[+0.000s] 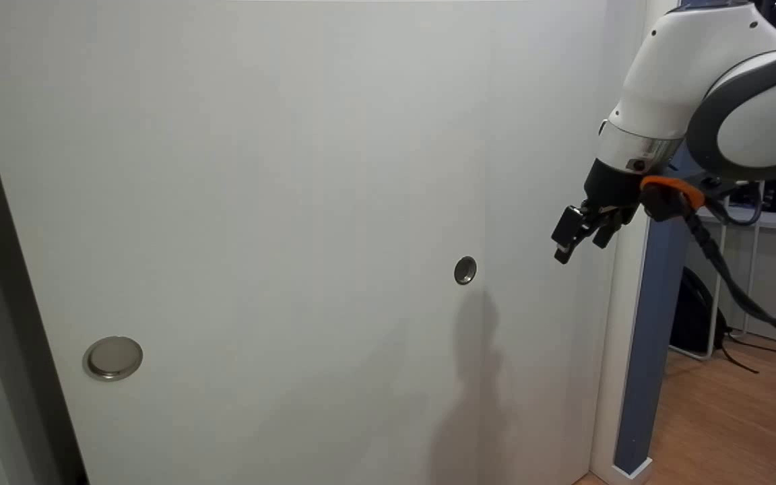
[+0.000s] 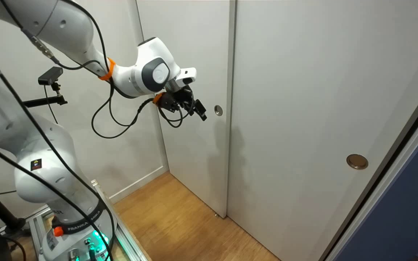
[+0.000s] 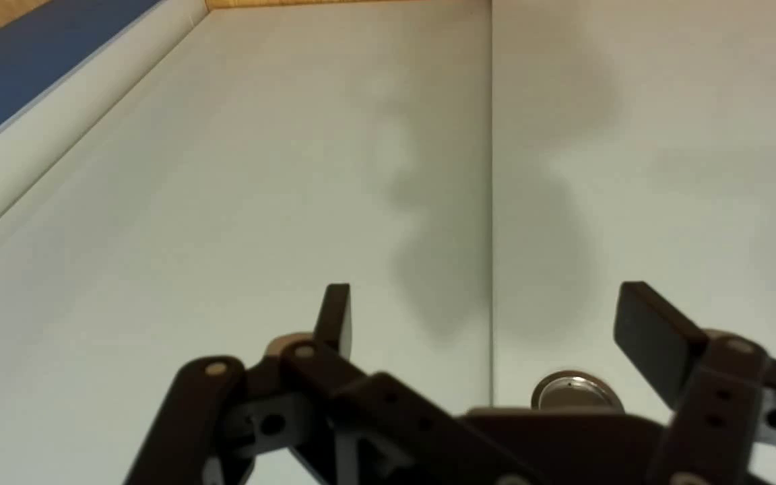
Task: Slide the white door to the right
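white door (image 1: 267, 215): seen left of another white panel (image 2: 310, 116) in both exterior views.
left door pull (image 1: 113, 358): shown in the wrist view and both exterior views.
fingers (image 3: 657, 340): spread wide apart, shown most plainly in the wrist view.

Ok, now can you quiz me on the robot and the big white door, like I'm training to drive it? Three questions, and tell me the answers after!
1. True or false: the claw is open and isn't gripping the white door.
2. Pick one. The strap around the robot arm is: A) green, B) orange, C) purple.
3. Count them: how many round pulls show in each exterior view?

Key:
1. True.
2. B.
3. Two.
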You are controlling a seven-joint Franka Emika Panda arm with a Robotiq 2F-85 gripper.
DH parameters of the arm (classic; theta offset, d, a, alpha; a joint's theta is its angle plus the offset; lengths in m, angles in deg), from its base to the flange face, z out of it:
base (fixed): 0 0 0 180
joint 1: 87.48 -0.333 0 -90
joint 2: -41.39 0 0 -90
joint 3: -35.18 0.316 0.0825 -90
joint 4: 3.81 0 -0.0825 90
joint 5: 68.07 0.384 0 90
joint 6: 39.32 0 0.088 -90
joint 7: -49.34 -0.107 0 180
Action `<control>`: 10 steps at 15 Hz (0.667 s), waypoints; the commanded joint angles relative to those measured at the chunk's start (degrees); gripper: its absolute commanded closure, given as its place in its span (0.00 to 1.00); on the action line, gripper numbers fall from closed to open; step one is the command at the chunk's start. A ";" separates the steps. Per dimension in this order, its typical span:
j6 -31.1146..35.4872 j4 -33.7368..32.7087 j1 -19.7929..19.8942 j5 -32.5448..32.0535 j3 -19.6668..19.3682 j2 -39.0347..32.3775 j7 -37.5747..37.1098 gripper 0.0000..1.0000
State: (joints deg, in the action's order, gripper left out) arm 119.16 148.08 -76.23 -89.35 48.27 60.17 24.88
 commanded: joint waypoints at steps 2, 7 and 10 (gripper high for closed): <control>2.08 -2.12 2.73 -2.67 1.73 -3.70 -2.85 0.00; 2.10 -5.37 3.80 -3.36 2.60 -8.04 -3.75 0.00; 4.58 -6.95 3.64 -2.40 2.24 -10.83 -3.27 0.00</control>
State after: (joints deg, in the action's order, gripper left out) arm 121.26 142.67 -72.44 -92.71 50.93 52.14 21.08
